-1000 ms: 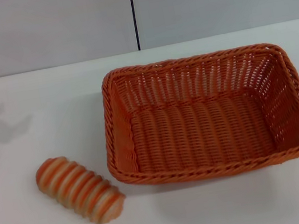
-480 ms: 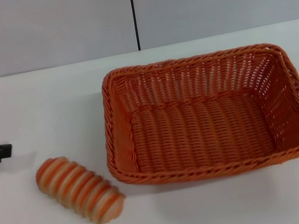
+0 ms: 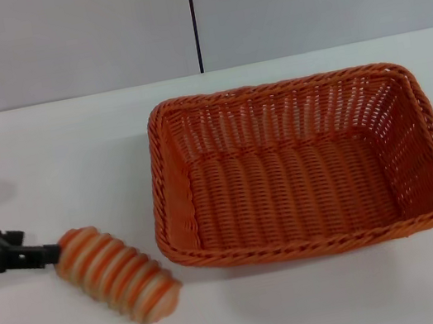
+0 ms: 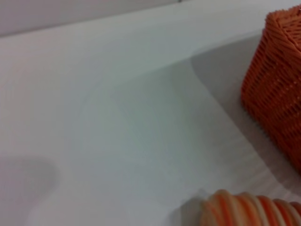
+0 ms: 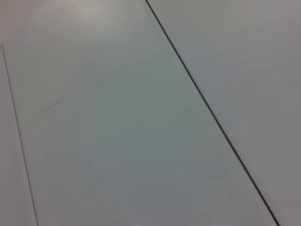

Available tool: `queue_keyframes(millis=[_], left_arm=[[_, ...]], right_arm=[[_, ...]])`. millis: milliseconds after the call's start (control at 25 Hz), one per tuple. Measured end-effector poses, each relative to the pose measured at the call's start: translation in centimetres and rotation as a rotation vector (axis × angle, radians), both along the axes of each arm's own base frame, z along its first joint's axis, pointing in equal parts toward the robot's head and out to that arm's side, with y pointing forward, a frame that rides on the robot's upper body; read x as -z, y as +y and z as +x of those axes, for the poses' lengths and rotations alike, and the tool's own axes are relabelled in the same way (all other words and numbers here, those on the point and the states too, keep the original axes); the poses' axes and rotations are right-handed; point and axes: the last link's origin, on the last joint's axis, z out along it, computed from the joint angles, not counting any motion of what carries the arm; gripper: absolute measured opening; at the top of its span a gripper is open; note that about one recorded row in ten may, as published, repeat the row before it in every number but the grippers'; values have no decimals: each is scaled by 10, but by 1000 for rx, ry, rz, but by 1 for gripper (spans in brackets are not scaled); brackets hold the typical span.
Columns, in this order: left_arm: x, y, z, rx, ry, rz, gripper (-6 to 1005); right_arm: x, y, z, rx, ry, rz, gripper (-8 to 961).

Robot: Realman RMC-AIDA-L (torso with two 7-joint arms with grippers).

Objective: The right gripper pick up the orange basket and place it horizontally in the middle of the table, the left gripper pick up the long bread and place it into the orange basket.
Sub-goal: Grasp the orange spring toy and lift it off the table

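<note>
Left gripper [image 3: 47, 256] touches the long bread's [image 3: 117, 273] end on the tabletop [image 3: 72, 154], beside the orange basket [image 3: 297, 169]; finger state unclear. Risk: nudging rolls the loaf away.

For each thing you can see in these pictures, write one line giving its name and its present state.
Orange basket: upright on the table, open side up, nothing in it.
Long bread: lying on its side outside the basket, off its left end.
Left gripper: low over the table, its tip at the bread's far end.
Table: white, bearing the basket and the bread.
Right gripper: not in view.
</note>
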Motion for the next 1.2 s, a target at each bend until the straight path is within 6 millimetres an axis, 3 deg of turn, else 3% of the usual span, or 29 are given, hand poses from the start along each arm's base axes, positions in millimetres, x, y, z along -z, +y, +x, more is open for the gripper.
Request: queue_keyframes(millis=[440, 1200], left_arm=[[28, 4, -5, -30, -53, -30, 679], [31, 8, -11, -14, -1, -30, 670]], right_arm=[[-10, -17, 3, -6, 14, 51, 381], [-13, -21, 4, -5, 59, 83, 381]])
